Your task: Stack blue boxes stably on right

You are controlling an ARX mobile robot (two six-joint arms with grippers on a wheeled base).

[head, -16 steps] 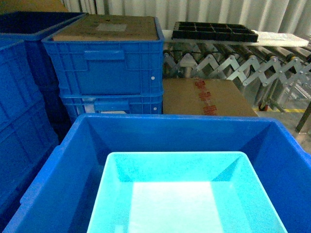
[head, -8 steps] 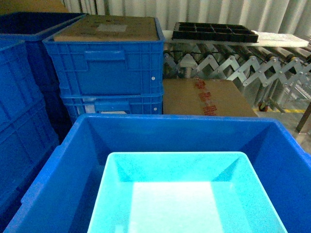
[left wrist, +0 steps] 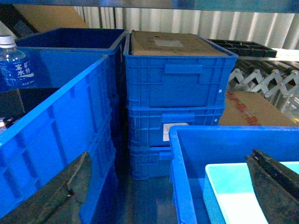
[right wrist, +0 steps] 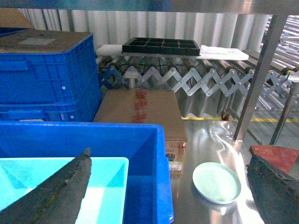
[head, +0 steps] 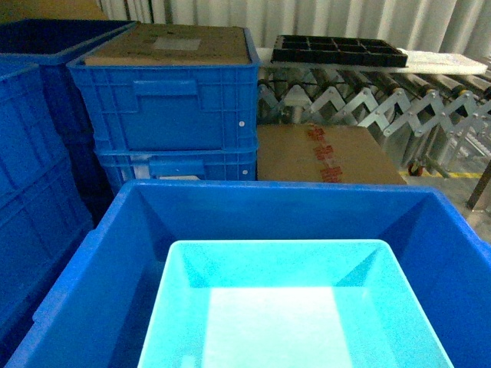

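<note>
A light turquoise tub [head: 291, 307] sits inside a larger royal-blue crate [head: 276, 192] at the bottom of the head view; neither gripper shows there. In the left wrist view my left gripper [left wrist: 170, 156] is open, its dark fingers [left wrist: 60, 196] spread wide on either side of the crate's left wall [left wrist: 180, 186], with the tub [left wrist: 229, 186] just inside. In the right wrist view my right gripper [right wrist: 170, 156] is open too, straddling the crate's right wall [right wrist: 161, 177] beside the tub [right wrist: 107, 177]. Neither gripper holds anything.
Stacked blue crates [head: 173, 100] topped with cardboard stand behind, more blue crates at left. A brown carton [head: 326, 153] lies under a roller conveyor [head: 383, 100] carrying a black tray [head: 337, 48]. A water bottle [left wrist: 16, 60] is far left. A pale plate [right wrist: 217, 182] lies right of the crate.
</note>
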